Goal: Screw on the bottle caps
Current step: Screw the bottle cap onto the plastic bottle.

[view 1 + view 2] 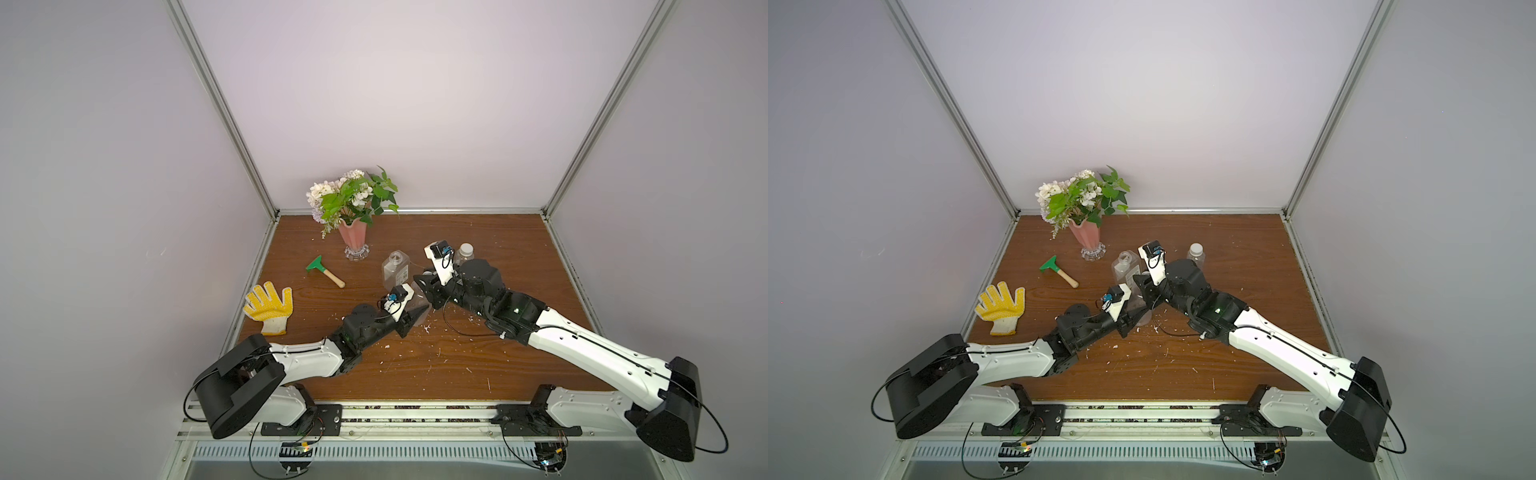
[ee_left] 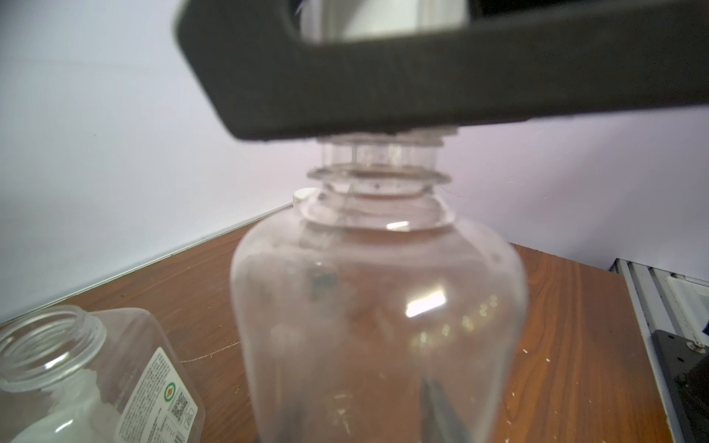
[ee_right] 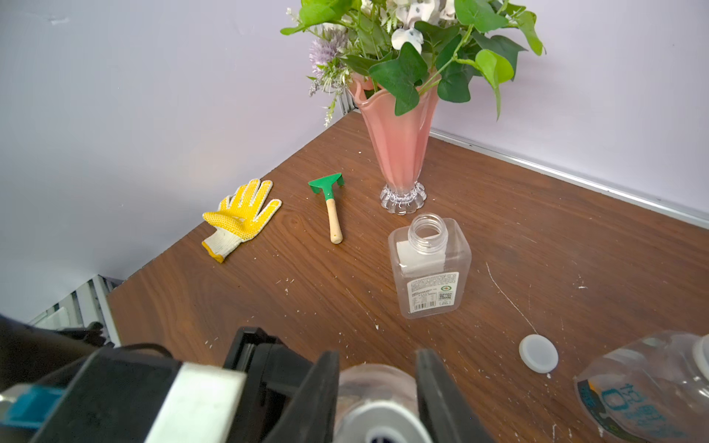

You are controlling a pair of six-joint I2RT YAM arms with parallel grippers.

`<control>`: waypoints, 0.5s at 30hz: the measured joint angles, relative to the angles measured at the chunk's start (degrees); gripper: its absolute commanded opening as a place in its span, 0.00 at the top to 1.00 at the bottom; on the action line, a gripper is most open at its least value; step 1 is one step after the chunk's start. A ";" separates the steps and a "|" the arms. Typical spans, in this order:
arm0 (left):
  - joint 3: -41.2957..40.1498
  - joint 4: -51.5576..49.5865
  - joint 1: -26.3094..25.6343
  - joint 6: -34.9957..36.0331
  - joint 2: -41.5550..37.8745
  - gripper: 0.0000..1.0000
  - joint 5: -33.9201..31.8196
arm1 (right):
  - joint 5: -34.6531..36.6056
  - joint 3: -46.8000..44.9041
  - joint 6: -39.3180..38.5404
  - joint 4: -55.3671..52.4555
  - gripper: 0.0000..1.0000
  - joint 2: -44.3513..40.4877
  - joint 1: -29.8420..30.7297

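Clear plastic at mid-tabletop: the rounded bottle (image 2: 378, 307) is held between the two arms. The left wrist view shows its threaded neck running up under a black finger of the right gripper (image 1: 426, 286), which covers the mouth. Whether that gripper is pinching, opening or only resting there cannot be told. The right wrist view alone shows plainly a loose white cap (image 3: 538, 353) lying flat on the wood near the square bottle (image 3: 429, 276), which stands upright with its neck open. In a top view a capped bottle (image 1: 1196, 255) stands beyond the right arm, toward the far edge.

The brown wood-grain tabletop (image 1: 457, 374) is flecked with white crumbs and closed in by pale walls (image 1: 415, 104) on three sides. A pink vase (image 1: 352, 239) of flowers stands near the far left corner, a yellow glove (image 1: 269, 305) lies by the left edge, and a green rake (image 1: 324, 270) lies between them.

Both arms reach inward from the near edge and meet at the centre. The left gripper (image 1: 415, 318) sits low, clamped on the rounded bottle's body. The right arm's wrist is bent down over the bottle's top.
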 measured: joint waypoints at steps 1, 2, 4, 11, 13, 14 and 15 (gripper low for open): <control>0.00 0.63 0.04 -0.11 0.02 0.61 -0.50 | -0.09 0.87 -0.46 -1.57 0.47 -0.04 -0.07; 0.00 1.27 0.11 -0.26 0.02 0.61 -1.01 | -0.31 1.53 -0.79 -2.78 0.43 -0.13 -0.22; -0.02 2.03 0.13 -0.55 0.00 0.61 -1.81 | -1.11 2.73 -1.79 -5.14 0.30 -0.20 -0.85; -0.02 2.84 0.13 -1.27 0.00 0.61 -2.82 | -5.99 2.97 -6.19 -10.40 0.07 -4.26 -4.31; -0.02 2.84 0.13 -1.29 0.00 0.61 -2.67 | -9.09 2.56 -7.87 -10.84 0.05 -6.08 -5.81; -0.02 2.84 0.13 -1.29 0.00 0.61 -2.45 | -11.23 2.16 -8.94 -10.91 0.04 -7.08 -6.88; -0.02 2.84 0.13 -1.29 0.00 0.61 -2.12 | -13.94 1.75 -10.19 -11.10 0.04 -8.04 -8.02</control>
